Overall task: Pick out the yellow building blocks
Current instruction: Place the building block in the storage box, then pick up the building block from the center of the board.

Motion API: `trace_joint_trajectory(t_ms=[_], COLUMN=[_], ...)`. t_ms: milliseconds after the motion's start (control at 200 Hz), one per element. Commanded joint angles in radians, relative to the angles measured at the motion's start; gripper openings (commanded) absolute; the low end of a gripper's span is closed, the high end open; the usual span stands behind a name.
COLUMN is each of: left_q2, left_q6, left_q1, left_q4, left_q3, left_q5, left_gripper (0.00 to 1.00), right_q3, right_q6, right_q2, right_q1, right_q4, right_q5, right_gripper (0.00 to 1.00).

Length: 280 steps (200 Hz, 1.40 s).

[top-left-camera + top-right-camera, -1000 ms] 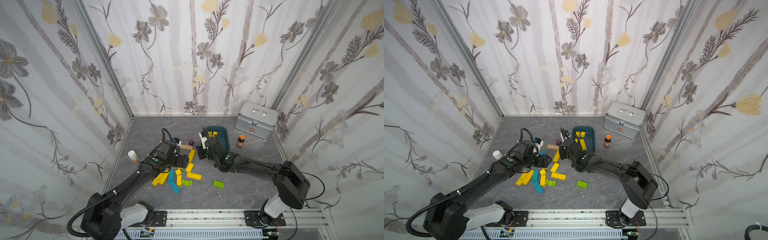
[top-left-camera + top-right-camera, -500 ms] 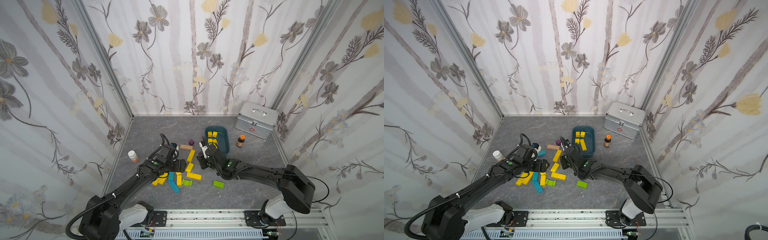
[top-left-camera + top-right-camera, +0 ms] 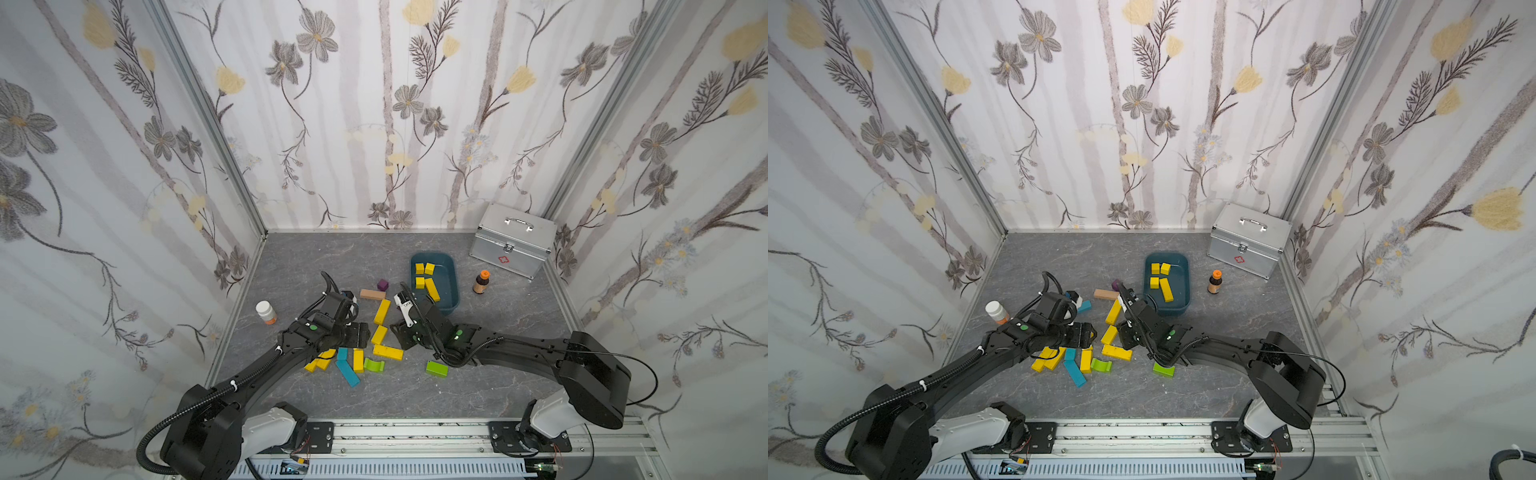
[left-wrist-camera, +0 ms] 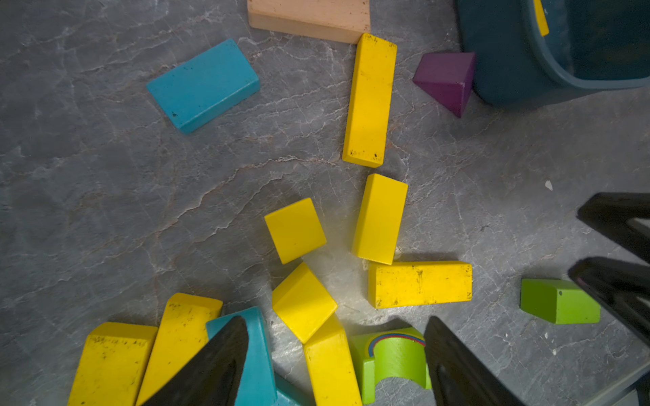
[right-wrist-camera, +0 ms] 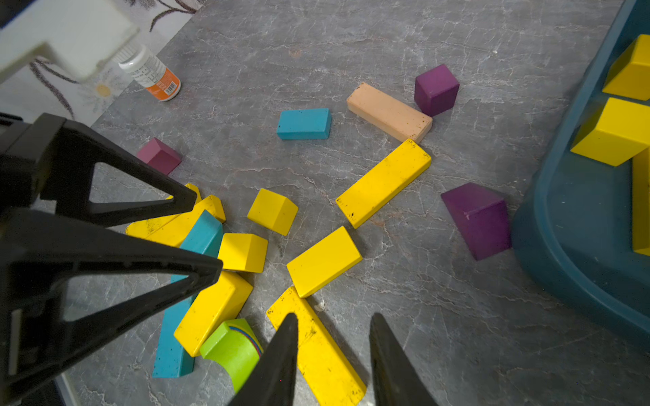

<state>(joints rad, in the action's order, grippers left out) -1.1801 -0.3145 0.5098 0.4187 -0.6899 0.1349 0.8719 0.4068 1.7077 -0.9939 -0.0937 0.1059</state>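
Note:
Several yellow building blocks [image 3: 388, 352] [image 3: 1117, 353] lie scattered on the grey floor, mixed with other colours. More yellow blocks [image 3: 426, 276] sit in the dark teal tray [image 3: 454, 291] [image 3: 1187, 291]. My left gripper [image 3: 353, 334] [image 4: 334, 337] hangs open and low over the pile, its fingers either side of a yellow bar [image 4: 330, 362] and a green arch [image 4: 394, 355]. My right gripper [image 3: 405, 332] [image 5: 334, 320] is open a little, just above a flat yellow bar [image 5: 316, 348]; bare floor shows between that bar and one finger.
Teal blocks [image 3: 347, 372], a green block [image 3: 436, 368], a tan bar [image 3: 372, 294], a purple cube [image 3: 382, 284] and a purple wedge [image 5: 478, 219] lie around. A white pill bottle [image 3: 266, 312] stands left, a brown bottle [image 3: 481, 282] and a metal case [image 3: 513, 239] right.
My right gripper has come away from the tray toward the front, down to the yellow bar. The left gripper has moved a little toward the front above the pile and its jaws have narrowed somewhat.

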Motion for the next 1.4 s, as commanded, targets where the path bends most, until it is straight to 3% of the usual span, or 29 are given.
trace_joint_trajectory(t_ms=[0, 395, 904, 1394], left_q2=[-0.011, -0.170, -0.358, -0.378], left_q6=[-0.030, -0.031, 0.006, 0.038], left_q1=[0.001, 0.001, 0.000, 0.000], left_q4=[-0.040, -0.110, -0.170, -0.155], left_q3=[-0.001, -0.040, -0.092, -0.111], left_q5=[-0.015, -0.035, -0.085, -0.085], left_gripper=[0.80, 0.77, 0.62, 0.43], right_q3=[0.011, 0.029, 0.022, 0.022], right_q6=[-0.009, -0.022, -0.033, -0.045], right_q2=[0.011, 0.034, 0.027, 0.032], right_q1=[-0.002, -0.002, 0.006, 0.038], right_q4=[-0.014, -0.034, -0.047, -0.051], right_q5=[-0.009, 0.006, 0.044, 0.057], right_gripper=[0.36, 0.36, 0.36, 0.36])
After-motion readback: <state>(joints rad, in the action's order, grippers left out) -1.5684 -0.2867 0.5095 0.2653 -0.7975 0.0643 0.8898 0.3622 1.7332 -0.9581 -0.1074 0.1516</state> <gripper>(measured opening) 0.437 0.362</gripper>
